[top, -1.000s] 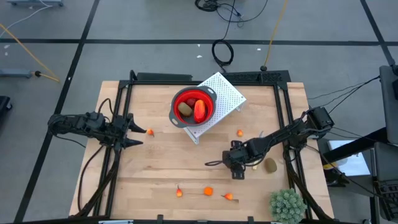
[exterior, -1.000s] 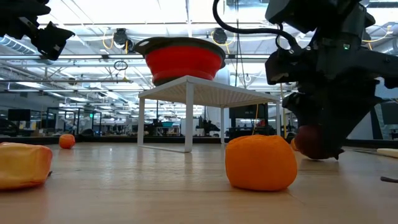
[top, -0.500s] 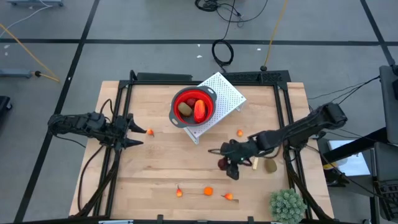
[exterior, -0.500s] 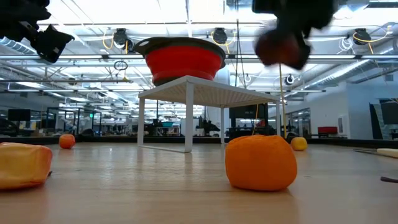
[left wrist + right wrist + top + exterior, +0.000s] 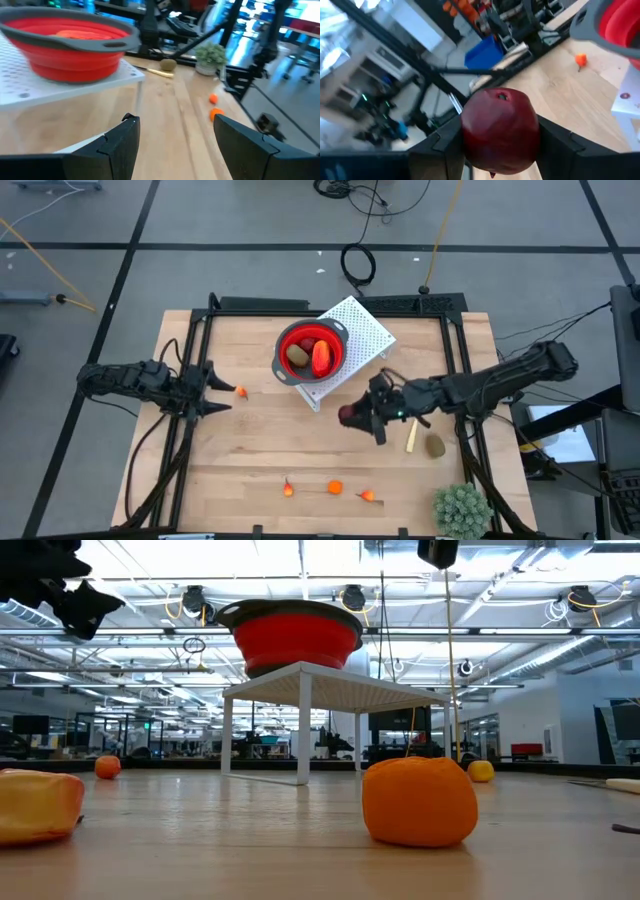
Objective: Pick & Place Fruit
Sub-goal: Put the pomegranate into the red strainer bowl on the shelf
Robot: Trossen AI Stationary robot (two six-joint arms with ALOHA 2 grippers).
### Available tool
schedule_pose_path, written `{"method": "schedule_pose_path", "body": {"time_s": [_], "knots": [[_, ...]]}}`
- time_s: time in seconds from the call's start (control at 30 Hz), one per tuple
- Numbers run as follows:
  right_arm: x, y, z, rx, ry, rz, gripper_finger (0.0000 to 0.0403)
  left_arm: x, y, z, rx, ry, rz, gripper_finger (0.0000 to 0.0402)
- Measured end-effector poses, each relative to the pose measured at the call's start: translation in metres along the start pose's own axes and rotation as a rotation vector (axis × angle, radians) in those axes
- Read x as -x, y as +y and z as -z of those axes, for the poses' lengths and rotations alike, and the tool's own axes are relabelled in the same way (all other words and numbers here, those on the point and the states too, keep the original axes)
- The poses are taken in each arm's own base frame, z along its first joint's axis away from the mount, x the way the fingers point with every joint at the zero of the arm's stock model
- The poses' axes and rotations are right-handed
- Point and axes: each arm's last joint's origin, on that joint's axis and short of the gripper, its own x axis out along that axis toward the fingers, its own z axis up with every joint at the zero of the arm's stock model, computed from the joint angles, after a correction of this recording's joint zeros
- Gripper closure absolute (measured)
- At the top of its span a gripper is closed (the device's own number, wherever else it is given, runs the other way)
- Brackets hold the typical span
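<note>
A red bowl (image 5: 311, 352) holding an olive-brown oval and a red-orange piece stands on a white perforated stand (image 5: 362, 330) at the table's far middle. My right gripper (image 5: 358, 418) hovers near the stand's near right side, shut on a dark red ball (image 5: 500, 131). Beside a tiny orange fruit (image 5: 241, 391) at the table's left, my left gripper (image 5: 215, 390) waits open. An olive-brown oval (image 5: 435, 446) lies on the table at the right. Three tiny orange pieces (image 5: 335, 487) lie near the front edge. My right gripper pinches the dark red ball by two opposite sides (image 5: 470, 135) between its two fingers (image 5: 554, 145). The fingers lie about level and come from the table's right. The ball (image 5: 347, 416) is lifted clear of the table.
A pale yellow stick (image 5: 410, 440) lies next to the olive oval. A spiky green plant ball (image 5: 460, 508) sits at the near right corner. Black frame rails (image 5: 195, 360) run along the table's left, right and far sides.
My right gripper has risen from the table with the dark red ball and tipped from pointing down to about level. It has also moved a little toward the far edge, nearer the bowl. The ball now hangs clear of the table.
</note>
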Motion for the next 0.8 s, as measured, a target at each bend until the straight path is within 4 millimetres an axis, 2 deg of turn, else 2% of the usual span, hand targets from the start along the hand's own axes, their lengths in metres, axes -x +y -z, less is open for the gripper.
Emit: {"method": "schedule_pose_path", "body": {"time_s": [0.2, 0.53, 0.8], "knots": [[0.004, 0.002, -0.018, -0.130, -0.106, -0.071, 0.0222, 0.000, 0.002, -0.001, 0.032, -0.019, -0.080, 0.0149], [0.009, 0.006, -0.045, -0.373, -0.266, -0.265, 0.0219, 0.000, 0.002, -0.001, 0.057, -0.021, -0.085, 0.0149], [0.012, 0.008, -0.056, -0.469, -0.282, -0.372, 0.0218, 0.000, 0.002, -0.001, 0.053, -0.021, -0.085, 0.0149]]}}
